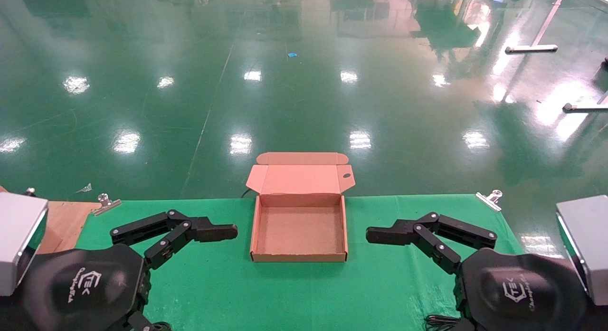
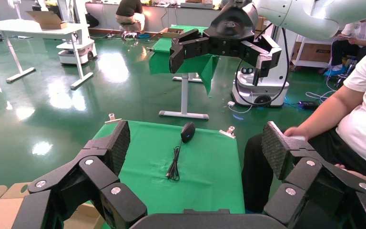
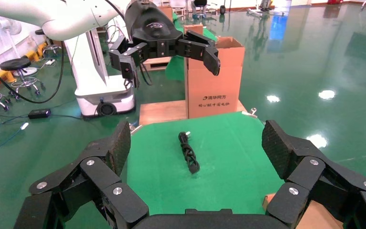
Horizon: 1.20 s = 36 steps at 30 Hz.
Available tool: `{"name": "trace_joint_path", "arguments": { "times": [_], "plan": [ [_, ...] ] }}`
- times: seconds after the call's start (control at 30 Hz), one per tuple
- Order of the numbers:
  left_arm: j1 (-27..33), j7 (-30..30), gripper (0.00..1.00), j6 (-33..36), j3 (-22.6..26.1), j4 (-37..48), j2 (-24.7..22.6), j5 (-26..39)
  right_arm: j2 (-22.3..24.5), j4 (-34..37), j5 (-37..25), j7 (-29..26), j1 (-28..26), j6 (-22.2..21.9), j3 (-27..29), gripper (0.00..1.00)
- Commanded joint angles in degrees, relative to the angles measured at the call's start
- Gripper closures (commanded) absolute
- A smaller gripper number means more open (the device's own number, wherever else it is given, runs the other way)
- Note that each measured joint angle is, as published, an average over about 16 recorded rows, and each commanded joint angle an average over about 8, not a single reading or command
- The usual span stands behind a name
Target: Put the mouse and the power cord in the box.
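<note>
The box [image 1: 259,231], a shallow brown cardboard mailer, lies open in the middle of the green cloth with its flap lid [image 1: 300,178] standing behind it. Nothing is inside. My left gripper [image 1: 232,232] is open to the left of the box, with its tips pointing at it. My right gripper [image 1: 369,235] mirrors it on the right, also open. In the left wrist view the black mouse [image 2: 188,132] and its cable [image 2: 174,167] lie beyond my open left gripper [image 2: 198,143]. In the right wrist view the bundled power cord [image 3: 188,152] lies beyond my open right gripper [image 3: 198,140].
Metal clips [image 1: 489,199] hold the cloth at the table's corners. A wooden board [image 1: 61,222] and a tall printed cardboard box [image 3: 214,76] stand at the table's left end. A seated person [image 2: 357,109] is close to the right end. Green floor lies past the far edge.
</note>
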State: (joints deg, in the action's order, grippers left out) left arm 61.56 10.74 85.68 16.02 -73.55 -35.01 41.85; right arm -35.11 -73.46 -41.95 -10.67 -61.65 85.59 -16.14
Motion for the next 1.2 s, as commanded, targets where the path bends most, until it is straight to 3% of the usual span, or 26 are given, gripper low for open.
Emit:
{"name": "trace_joint_path", "arguments": {
  "times": [0.03,1.07,1.2],
  "plan": [
    [0.0,0.0,0.00,0.0,0.0,0.0,0.0,0.0,0.0,0.0,0.0,0.0,0.0,0.0,0.0,0.00],
    [0.0,0.0,0.00,0.0,0.0,0.0,0.0,0.0,0.0,0.0,0.0,0.0,0.0,0.0,0.0,0.00],
    [0.7,-0.1,0.00,0.2,0.6,0.0,-0.3,1.3,0.4,0.1,-2.2,1.0,-0.7,0.3,-0.5,0.00]
  ]
}}
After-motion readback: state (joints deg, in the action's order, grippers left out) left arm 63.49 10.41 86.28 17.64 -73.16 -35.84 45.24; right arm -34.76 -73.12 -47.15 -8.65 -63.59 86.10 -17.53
